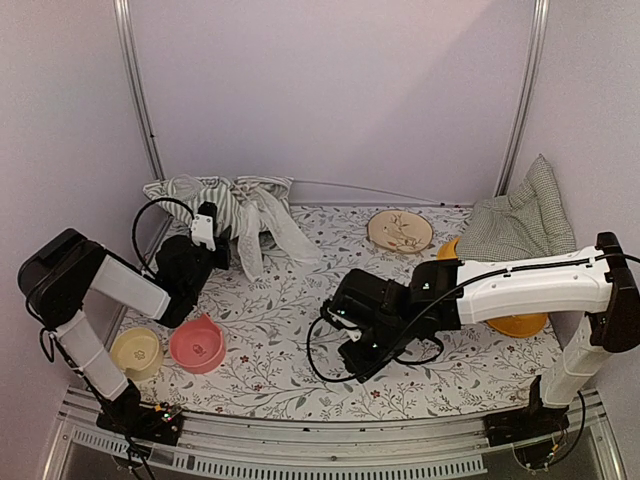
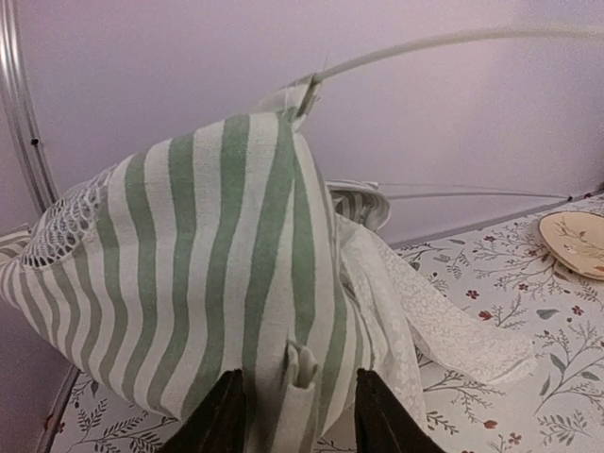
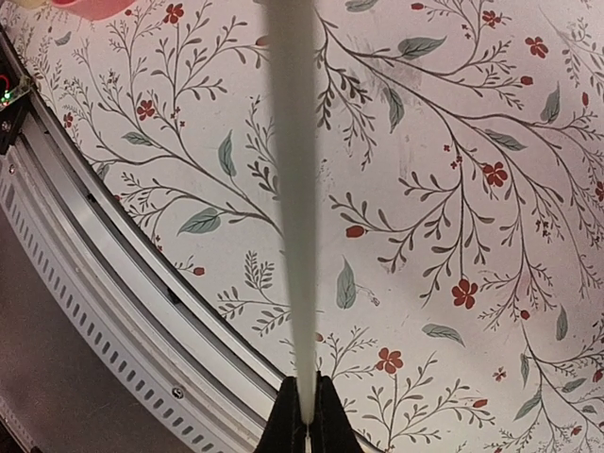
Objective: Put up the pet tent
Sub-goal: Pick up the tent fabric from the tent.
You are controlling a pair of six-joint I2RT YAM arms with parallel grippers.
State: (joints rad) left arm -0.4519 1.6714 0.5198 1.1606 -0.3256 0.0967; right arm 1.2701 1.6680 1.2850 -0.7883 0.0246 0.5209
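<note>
The pet tent [image 1: 225,205], green-and-white striped fabric, lies collapsed at the back left of the table. In the left wrist view the pet tent [image 2: 217,283] fills the frame, with white lace curtain [image 2: 425,311] trailing to its right and a thin white pole [image 2: 453,40] arching above it. My left gripper [image 1: 207,222] is at the tent's near side; the left gripper [image 2: 297,387] stands open, its jaws either side of a small fabric pocket on the tent's edge. My right gripper [image 1: 362,362] hovers low over mid-table. In its wrist view the right gripper [image 3: 305,415] is shut on a thin white pole [image 3: 293,189].
A pink bowl [image 1: 197,343] and a yellow bowl [image 1: 136,352] sit at the front left. A wooden plate [image 1: 400,231] lies at the back centre and a checked cushion [image 1: 520,215] leans in the back right corner. An orange dish [image 1: 517,323] lies under the right arm. A metal rail [image 3: 113,283] edges the table front.
</note>
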